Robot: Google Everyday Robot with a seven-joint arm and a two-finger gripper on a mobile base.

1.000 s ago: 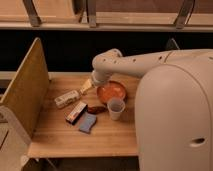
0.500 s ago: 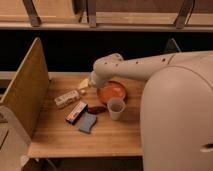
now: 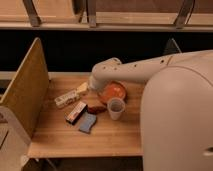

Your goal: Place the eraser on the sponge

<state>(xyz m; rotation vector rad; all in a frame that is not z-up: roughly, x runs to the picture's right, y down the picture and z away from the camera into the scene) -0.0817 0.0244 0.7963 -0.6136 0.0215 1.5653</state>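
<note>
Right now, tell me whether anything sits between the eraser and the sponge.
Nothing visible does. The eraser lies directly beside the sponge, with no object between. The gripper hangs behind them, near the cream packet.

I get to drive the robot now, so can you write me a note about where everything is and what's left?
Gripper: well above the back of the table, between the cream packet and the orange bowl; not holding the eraser.
Eraser: lying flat on the table right beside the sponge, not on it.
Done: nothing yet.
Left: grasp the eraser, lift it, set it on the sponge.
</note>
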